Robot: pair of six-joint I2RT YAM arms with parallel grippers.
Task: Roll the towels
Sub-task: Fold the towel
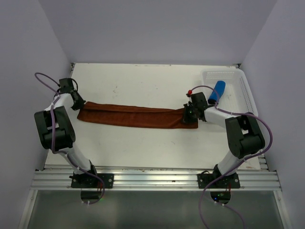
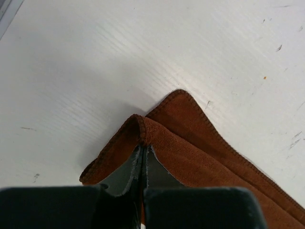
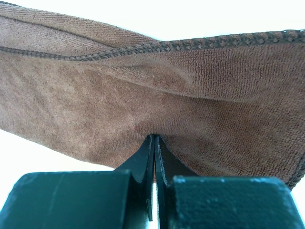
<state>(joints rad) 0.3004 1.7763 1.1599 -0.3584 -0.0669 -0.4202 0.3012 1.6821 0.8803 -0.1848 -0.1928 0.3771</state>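
The long rust-brown towel (image 1: 136, 116) lies folded in a narrow strip across the table (image 1: 143, 86), stretched between both arms. My left gripper (image 1: 78, 104) is shut on its left end, pinching a raised fold of the brown towel (image 2: 190, 157) between the fingertips (image 2: 142, 149). At the strip's right end, my right gripper (image 1: 189, 114) is shut on the brown towel (image 3: 143, 90), whose cloth fills the right wrist view. The blue towel (image 1: 218, 91), rolled into a cylinder, lies in the white mesh basket (image 1: 240, 81) at the back right.
The basket stands against the table's right edge, just behind my right arm. White enclosure walls ring the table. An aluminium rail (image 1: 152, 179) runs along the near edge by the arm bases.
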